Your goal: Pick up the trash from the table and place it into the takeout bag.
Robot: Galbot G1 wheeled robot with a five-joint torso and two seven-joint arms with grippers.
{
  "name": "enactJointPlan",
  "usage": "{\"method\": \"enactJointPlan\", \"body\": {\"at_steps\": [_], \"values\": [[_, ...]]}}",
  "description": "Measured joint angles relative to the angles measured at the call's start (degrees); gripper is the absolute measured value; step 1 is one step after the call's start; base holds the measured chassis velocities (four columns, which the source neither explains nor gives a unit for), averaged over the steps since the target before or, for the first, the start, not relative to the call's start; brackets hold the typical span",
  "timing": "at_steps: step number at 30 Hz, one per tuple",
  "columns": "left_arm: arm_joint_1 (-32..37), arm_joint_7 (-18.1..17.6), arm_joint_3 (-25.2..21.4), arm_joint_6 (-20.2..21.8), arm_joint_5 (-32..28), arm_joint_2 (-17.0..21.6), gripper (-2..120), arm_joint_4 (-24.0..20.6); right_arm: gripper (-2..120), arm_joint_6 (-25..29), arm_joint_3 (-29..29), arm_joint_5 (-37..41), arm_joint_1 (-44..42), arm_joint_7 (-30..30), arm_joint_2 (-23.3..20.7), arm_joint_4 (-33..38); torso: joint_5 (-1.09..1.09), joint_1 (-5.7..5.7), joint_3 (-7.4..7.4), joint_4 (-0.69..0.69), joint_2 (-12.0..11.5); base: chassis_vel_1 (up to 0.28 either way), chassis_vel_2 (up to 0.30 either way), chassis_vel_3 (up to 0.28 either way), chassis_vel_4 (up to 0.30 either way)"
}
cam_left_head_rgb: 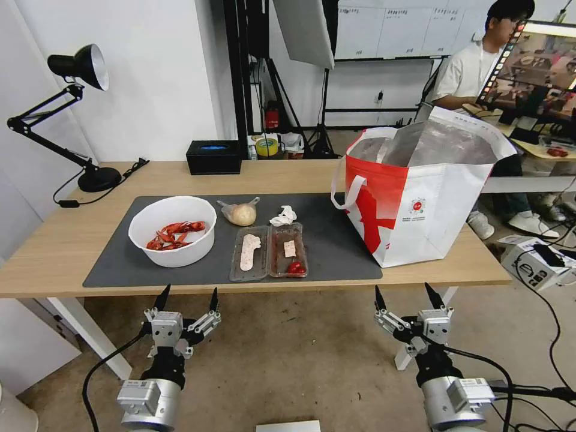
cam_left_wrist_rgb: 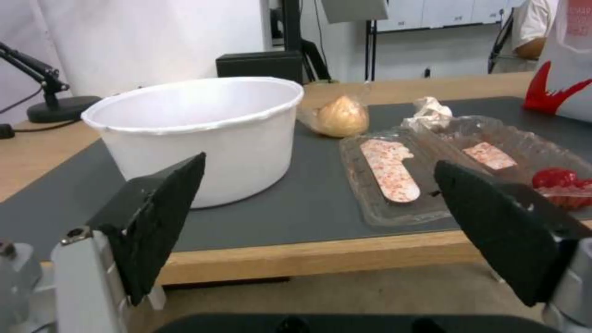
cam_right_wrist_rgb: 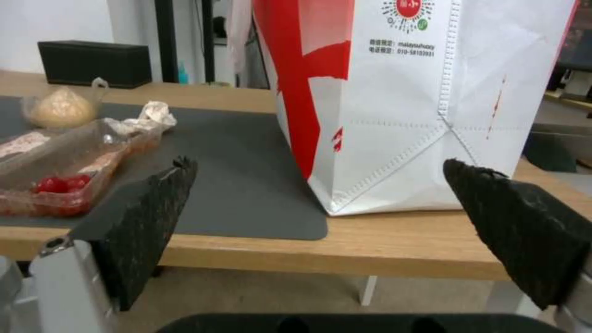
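On the grey mat (cam_left_head_rgb: 336, 246) of the table (cam_left_head_rgb: 54, 252) lies the trash: a white bowl (cam_left_head_rgb: 173, 231) (cam_left_wrist_rgb: 203, 134) of red crayfish shells, a clear hinged tray (cam_left_head_rgb: 269, 252) (cam_left_wrist_rgb: 444, 166) (cam_right_wrist_rgb: 68, 166) with scraps, a crumpled tissue (cam_left_head_rgb: 284, 216) (cam_left_wrist_rgb: 428, 113) (cam_right_wrist_rgb: 151, 115) and a small clear bag with a tan lump (cam_left_head_rgb: 240, 213) (cam_left_wrist_rgb: 341, 116) (cam_right_wrist_rgb: 62, 108). The red-and-white takeout bag (cam_left_head_rgb: 420, 198) (cam_right_wrist_rgb: 401, 101) stands open at the mat's right end. My left gripper (cam_left_head_rgb: 186, 297) (cam_left_wrist_rgb: 321, 222) and right gripper (cam_left_head_rgb: 408, 297) (cam_right_wrist_rgb: 321, 222) hang open in front of the table's front edge, holding nothing.
A black desk lamp (cam_left_head_rgb: 72, 114) stands at the table's far left, its cord trailing on the wood. A black box (cam_left_head_rgb: 213, 156) sits at the back edge. A person sits at a desk with a monitor (cam_left_head_rgb: 534, 66) behind the bag. White table legs (cam_left_head_rgb: 90, 336) stand near my arms.
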Motion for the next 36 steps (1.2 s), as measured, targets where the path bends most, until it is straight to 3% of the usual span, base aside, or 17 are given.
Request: {"method": "enactJointPlan", "body": {"at_steps": [22, 24, 25, 26, 28, 32, 34, 36], "values": [[-0.02, -0.01, 0.01, 0.0, -0.01, 0.0, 100, 0.0, 100, 0.0, 0.0, 0.0, 0.0, 0.0, 0.0, 0.0, 0.0, 0.0, 0.0, 0.0, 0.0, 0.0, 0.0, 0.0, 0.0], [-1.95, -2.55, 2.51, -0.77, -0.8, -0.47, 100, -1.55, 100, -0.26, 0.08, 0.57, 0.16, 0.04, -0.61, 0.15, 0.0, 0.0, 0.0, 0.03, 0.0, 0.0, 0.0, 0.0, 0.0], [-4.13, -4.96, 5.23, -1.93, -1.59, -1.01, 100, -3.55, 100, -1.04, 0.36, 1.73, 0.62, 0.25, -1.82, 0.58, 0.0, 0.0, 0.0, -0.01, 0.0, 0.0, 0.0, 0.0, 0.0], [-4.13, -4.96, 5.23, -1.93, -1.59, -1.01, 100, -3.55, 100, -1.04, 0.36, 1.73, 0.62, 0.25, -1.82, 0.58, 0.0, 0.0, 0.0, -0.01, 0.0, 0.0, 0.0, 0.0, 0.0], [-6.99, -8.31, 8.64, -3.9, -2.34, -1.85, 100, -5.96, 100, -3.53, 1.48, 5.52, 2.19, 1.19, -5.7, 2.15, 0.04, 0.01, 0.0, -0.03, 0.0, 0.0, 0.0, 0.0, 0.0], [-7.36, -8.99, 9.22, -4.79, -2.16, -1.98, 100, -6.09, 100, -6.52, 2.74, 10.05, 4.06, 2.25, -10.34, 3.97, 0.04, 0.01, 0.01, 0.0, -0.02, 0.0, 0.0, 0.0, 0.0], [-7.63, -9.15, 9.28, -4.97, -2.3, -1.78, 100, -5.83, 100, -9.78, 4.12, 15.02, 6.1, 3.43, -15.38, 5.98, 0.0, 0.0, 0.0, 0.0, -0.02, 0.0, 0.0, 0.0, 0.0], [-7.67, -9.15, 9.28, -4.97, -2.38, -1.73, 100, -5.72, 100, -10.55, 4.43, 16.16, 6.51, 3.7, -16.55, 6.46, 0.0, 0.0, 0.01, 0.0, -0.02, 0.0, 0.0, 0.0, 0.0]]}}
